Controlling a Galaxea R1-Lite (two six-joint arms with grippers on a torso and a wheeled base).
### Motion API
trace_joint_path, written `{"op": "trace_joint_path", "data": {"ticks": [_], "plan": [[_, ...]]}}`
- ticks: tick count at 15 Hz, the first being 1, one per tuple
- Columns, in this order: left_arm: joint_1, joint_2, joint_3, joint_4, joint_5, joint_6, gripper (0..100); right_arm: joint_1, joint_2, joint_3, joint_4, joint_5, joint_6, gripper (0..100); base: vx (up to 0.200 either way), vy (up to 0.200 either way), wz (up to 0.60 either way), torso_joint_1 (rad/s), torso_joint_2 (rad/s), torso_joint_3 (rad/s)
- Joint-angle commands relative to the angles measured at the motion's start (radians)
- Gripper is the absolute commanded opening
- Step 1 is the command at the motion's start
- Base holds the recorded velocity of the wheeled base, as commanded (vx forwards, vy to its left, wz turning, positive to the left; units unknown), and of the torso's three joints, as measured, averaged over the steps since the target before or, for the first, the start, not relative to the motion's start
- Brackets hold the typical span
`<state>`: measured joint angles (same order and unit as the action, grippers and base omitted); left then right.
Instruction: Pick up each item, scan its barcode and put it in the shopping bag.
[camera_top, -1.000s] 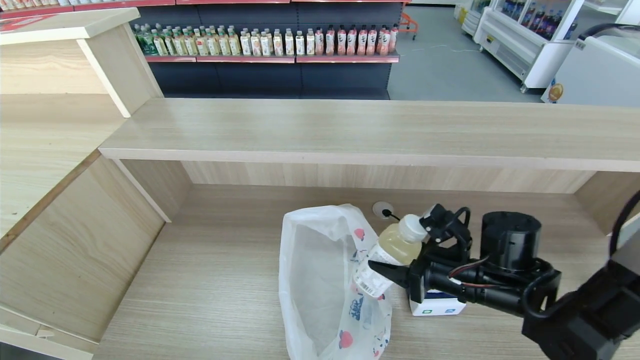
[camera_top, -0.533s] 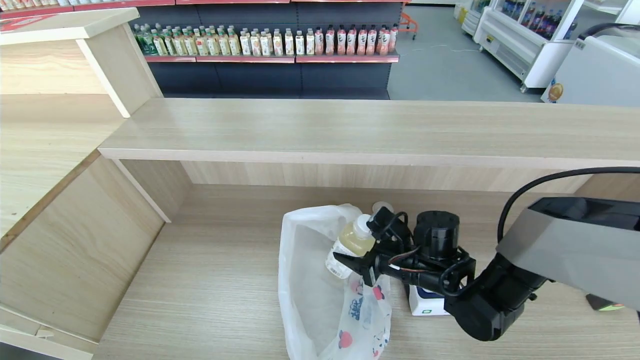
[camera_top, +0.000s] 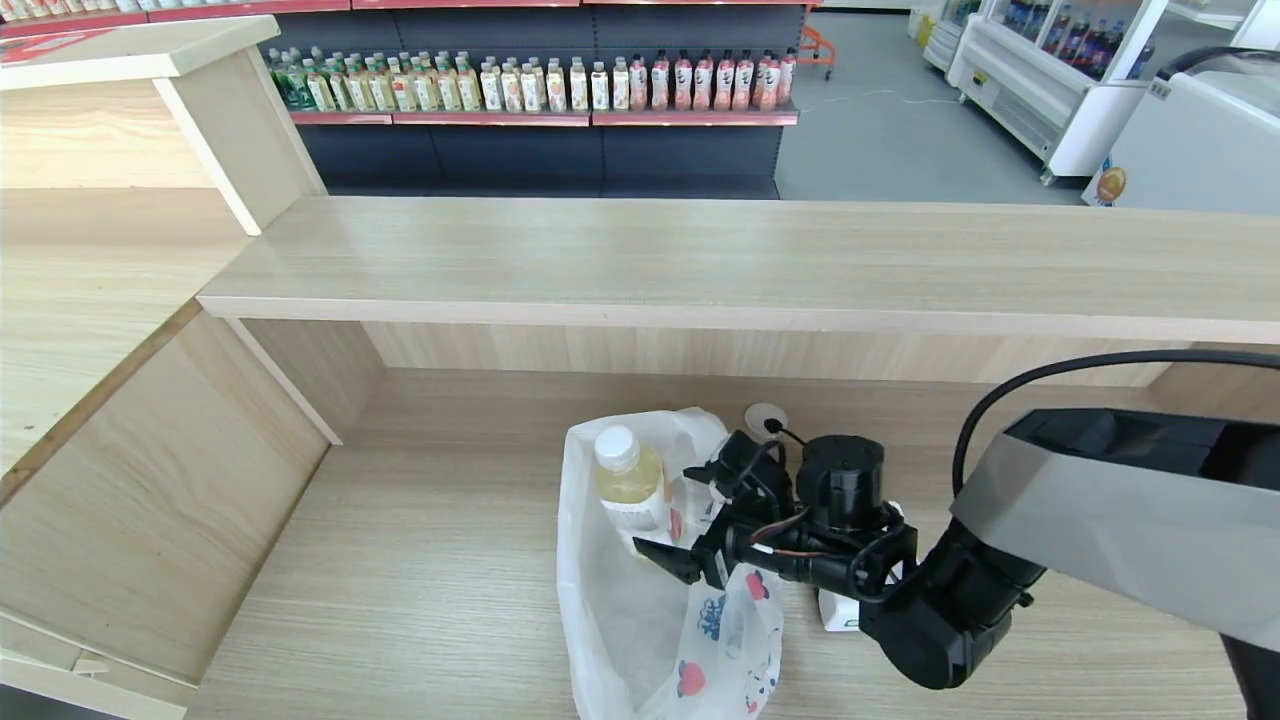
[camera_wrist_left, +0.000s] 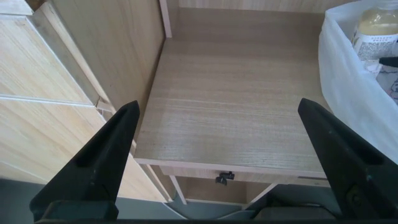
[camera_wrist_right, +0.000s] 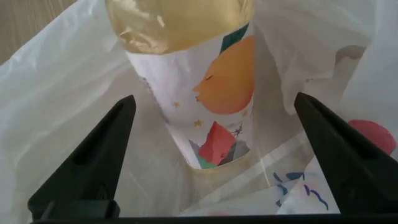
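Your right gripper (camera_top: 668, 508) gapes at the shopping bag (camera_top: 580, 560) rim; drink bottle (camera_top: 628, 485) stands upright inside, ungripped. Left gripper (camera_wrist_left: 224, 155) likewise spread.

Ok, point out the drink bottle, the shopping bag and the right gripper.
drink bottle (camera_top: 628, 482), head view, yellowish body under the cap.
shopping bag (camera_top: 587, 600), head view, its white left wall.
right gripper (camera_top: 668, 512), head view, midway between its fingertips.
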<state>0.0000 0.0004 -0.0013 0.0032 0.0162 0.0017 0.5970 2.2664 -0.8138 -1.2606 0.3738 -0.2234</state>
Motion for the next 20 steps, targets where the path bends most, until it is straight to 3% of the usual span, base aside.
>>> {"op": "trace_joint_path", "data": {"ticks": [1,3,5,9,11,12,13,14,15,17,20], "plan": [[0.0,0.0,0.001,0.0,0.001,0.0,100,0.0,-0.188,0.101,0.017,-0.004,0.174,100,0.0,0.0,0.0,0.0,0.0,0.0],[0.0,0.0,0.0,0.0,0.001,0.0,100,-0.029,-0.355,0.159,0.116,-0.006,0.279,100,0.0,0.0,0.0,0.0,0.0,0.0],[0.0,0.0,0.0,0.0,0.001,0.0,100,-0.083,-0.527,0.219,0.267,-0.003,0.289,100,0.0,0.0,0.0,0.0,0.0,0.0],[0.0,0.0,0.0,0.0,0.002,0.0,100,-0.183,-0.643,0.309,0.293,-0.007,0.286,100,0.0,0.0,0.0,0.0,0.0,0.0],[0.0,0.0,0.0,0.0,0.001,0.0,100,-0.256,-0.726,0.312,0.392,-0.013,0.289,100,0.0,0.0,0.0,0.0,0.0,0.0],[0.0,0.0,0.0,0.0,0.001,0.0,100,-0.349,-0.831,0.297,0.599,-0.081,0.279,100,0.0,0.0,0.0,0.0,0.0,0.0],[0.0,0.0,0.0,0.0,0.001,0.0,100,-0.388,-0.863,0.28,0.698,-0.125,0.272,100,0.0,0.0,0.0,0.0,0.0,0.0],[0.0,0.0,0.0,0.0,0.001,0.0,100,-0.473,-0.923,0.216,0.911,-0.245,0.272,100,0.0,0.0,0.0,0.0,0.0,0.0],[0.0,0.0,0.0,0.0,0.001,0.0,100,-0.53,-0.946,0.177,1.015,-0.288,0.282,100,0.0,0.0,0.0,0.0,0.0,0.0],[0.0,0.0,0.001,0.0,0.001,0.0,100,-0.614,-0.976,0.166,1.072,-0.286,0.3,100,0.0,0.0,0.0,0.0,0.0,0.0],[0.0,0.0,0.0,0.0,0.001,0.0,100,-0.637,-1.042,0.219,1.075,-0.286,0.306,100,0.0,0.0,0.0,0.0,0.0,0.0]]}}
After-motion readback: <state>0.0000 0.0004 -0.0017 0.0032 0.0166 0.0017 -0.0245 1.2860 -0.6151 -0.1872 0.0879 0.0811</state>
